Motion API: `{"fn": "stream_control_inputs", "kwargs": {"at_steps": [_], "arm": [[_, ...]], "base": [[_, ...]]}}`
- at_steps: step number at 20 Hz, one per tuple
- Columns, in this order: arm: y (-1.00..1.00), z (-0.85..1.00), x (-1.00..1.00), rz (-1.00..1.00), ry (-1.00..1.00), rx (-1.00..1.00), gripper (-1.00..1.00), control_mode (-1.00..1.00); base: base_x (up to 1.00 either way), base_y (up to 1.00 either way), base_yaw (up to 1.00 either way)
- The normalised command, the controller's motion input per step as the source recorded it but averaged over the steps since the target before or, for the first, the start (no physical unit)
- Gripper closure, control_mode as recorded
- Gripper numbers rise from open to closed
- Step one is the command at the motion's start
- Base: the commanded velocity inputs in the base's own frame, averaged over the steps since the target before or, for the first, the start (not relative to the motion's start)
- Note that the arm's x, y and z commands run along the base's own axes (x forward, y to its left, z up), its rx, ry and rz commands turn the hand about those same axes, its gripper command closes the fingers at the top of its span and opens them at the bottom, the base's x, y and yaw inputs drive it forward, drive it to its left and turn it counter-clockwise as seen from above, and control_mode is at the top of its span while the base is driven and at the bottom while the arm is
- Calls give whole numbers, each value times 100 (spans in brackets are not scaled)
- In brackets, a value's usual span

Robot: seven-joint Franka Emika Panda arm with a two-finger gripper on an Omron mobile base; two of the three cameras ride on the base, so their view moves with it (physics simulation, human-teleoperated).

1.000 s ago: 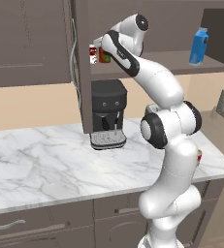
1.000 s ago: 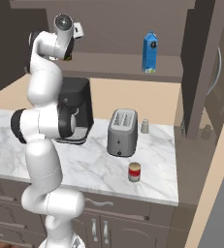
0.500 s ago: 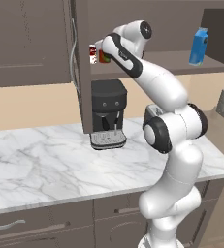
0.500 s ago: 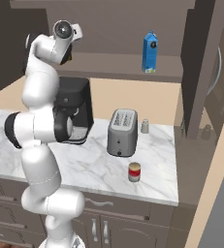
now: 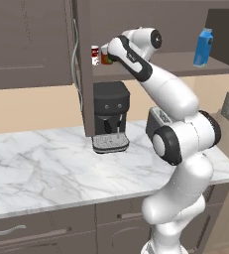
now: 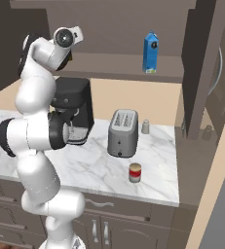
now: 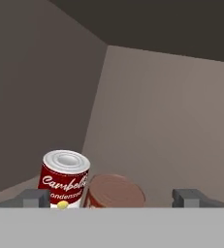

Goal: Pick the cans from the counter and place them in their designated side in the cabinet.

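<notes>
The dark red-brown can (image 7: 115, 190) sits beyond the spread, open fingertips of the pincer (image 7: 112, 197) on the cabinet shelf (image 5: 150, 70).

lower left: slim red-and-white can (image 7: 64, 179), upright, silver lid | lower centre: dark red-brown can (image 7: 115, 191), top showing, just right of the white can | bottom edge: two finger tips (image 7: 37, 197), spread wide, red-brown can beyond them | background: brown cabinet walls (image 7: 167, 111), corner at upper centre
</notes>
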Motion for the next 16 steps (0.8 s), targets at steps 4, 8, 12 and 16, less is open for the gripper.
{"fn": "stream_control_inputs", "kwargs": {"at_steps": [4, 8, 12, 16], "arm": [[-17, 0, -35, 0, -5, 0, -100, -100], [-15, 0, -41, 0, -4, 0, -100, -100], [-15, 0, -46, 0, -4, 0, -100, -100], [-12, 0, -49, 0, -3, 0, -100, -100]], "base": [[0, 0, 0], [0, 0, 0], [0, 0, 0], [0, 0, 0]]}}
